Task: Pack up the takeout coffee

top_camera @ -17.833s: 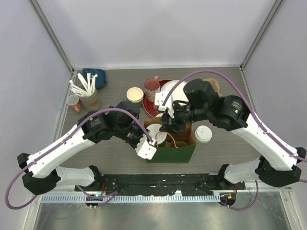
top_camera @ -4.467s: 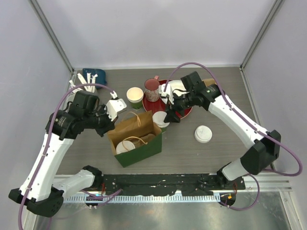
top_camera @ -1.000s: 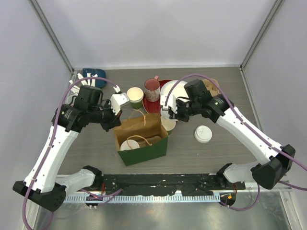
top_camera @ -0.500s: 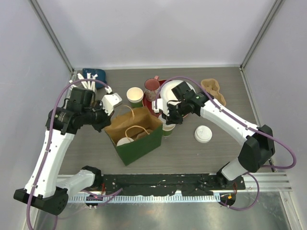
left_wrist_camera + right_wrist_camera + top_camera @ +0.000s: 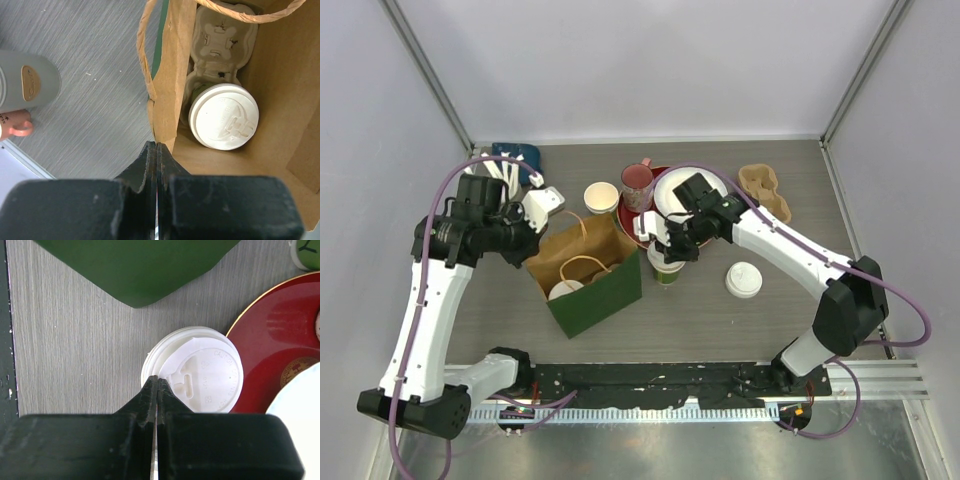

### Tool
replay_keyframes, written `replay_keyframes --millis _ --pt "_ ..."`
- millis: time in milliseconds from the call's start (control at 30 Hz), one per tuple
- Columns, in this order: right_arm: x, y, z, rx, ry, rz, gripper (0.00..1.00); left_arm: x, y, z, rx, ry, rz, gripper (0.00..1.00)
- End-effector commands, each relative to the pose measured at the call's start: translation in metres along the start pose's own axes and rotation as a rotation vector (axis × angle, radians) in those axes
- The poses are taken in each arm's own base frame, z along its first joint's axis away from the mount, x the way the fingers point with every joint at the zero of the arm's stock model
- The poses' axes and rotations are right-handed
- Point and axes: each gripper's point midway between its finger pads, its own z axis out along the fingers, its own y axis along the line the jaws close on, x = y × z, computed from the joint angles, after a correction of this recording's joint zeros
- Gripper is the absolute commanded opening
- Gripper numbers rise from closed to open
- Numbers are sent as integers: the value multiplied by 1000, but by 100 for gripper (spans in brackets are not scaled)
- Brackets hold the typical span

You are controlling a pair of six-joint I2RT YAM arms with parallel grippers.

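Observation:
A green paper bag (image 5: 605, 290) stands open at mid-table, brown inside. My left gripper (image 5: 542, 228) is shut on its rim (image 5: 161, 100). In the bag, a takeout coffee with a white lid (image 5: 223, 116) sits in a cardboard carrier (image 5: 222, 35); the top view shows the same lid (image 5: 560, 290). Just right of the bag stands another lidded green cup (image 5: 666, 272). My right gripper (image 5: 665, 250) is shut, and its tips (image 5: 156, 382) rest on the front rim of that cup's lid (image 5: 200, 367). A third white lid (image 5: 744, 280) shows farther right.
An open green cup (image 5: 601, 197), a pink mug (image 5: 637, 180), a red plate (image 5: 280, 340) and a white dish (image 5: 672, 190) crowd the back. A cardboard carrier (image 5: 765, 190) lies back right. A grey holder (image 5: 510, 160) with white sticks sits back left.
My left gripper has dragged the bag leftward and turned it. My right gripper has moved down from beside the plate onto the lidded cup next to the bag.

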Motion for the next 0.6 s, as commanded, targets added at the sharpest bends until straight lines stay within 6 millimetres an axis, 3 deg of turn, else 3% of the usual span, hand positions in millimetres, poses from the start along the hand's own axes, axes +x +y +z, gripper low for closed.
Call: replay_keyframes --millis 0,567 --pt "-2 6 2 -27 0 -47 1 -9 8 -5 -29 -26 14 0" --pt "17 24 5 -54 60 -56 1 -14 10 0 -18 -36 13 0"
